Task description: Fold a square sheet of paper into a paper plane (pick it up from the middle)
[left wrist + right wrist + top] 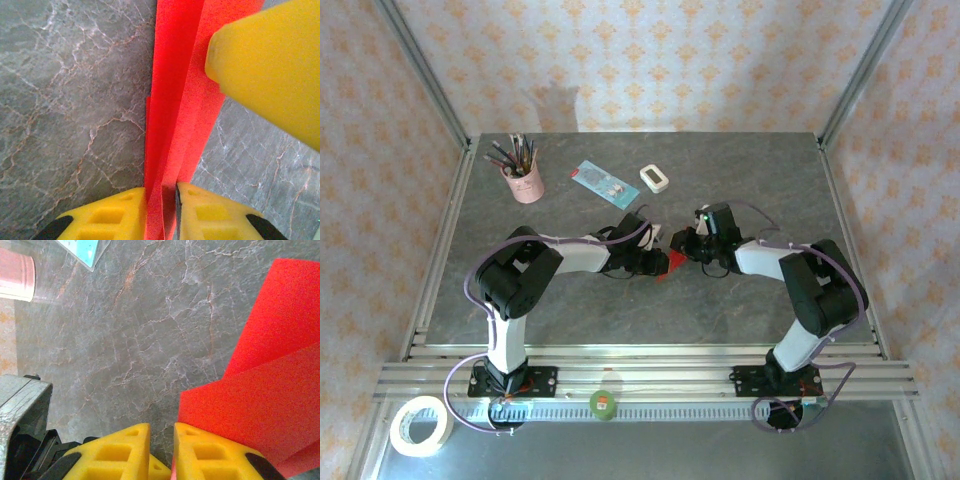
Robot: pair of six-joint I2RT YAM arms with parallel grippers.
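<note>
Seen from above, the light is bright, even and diffuse. Shadows on the table [570,310] are soft and short, a faint grey one lies on the back wall [555,102], and the front rail [650,352] glares almost white. In the left wrist view the table's veins are sharp, but the yellow finger [270,75] at upper right is soft and out of focus, and the paper [175,100] is heavily saturated and grainy, darker along its fold. In the right wrist view the table is crisp at centre, while the cup [15,277] in the corner is blurred and washed out.
</note>
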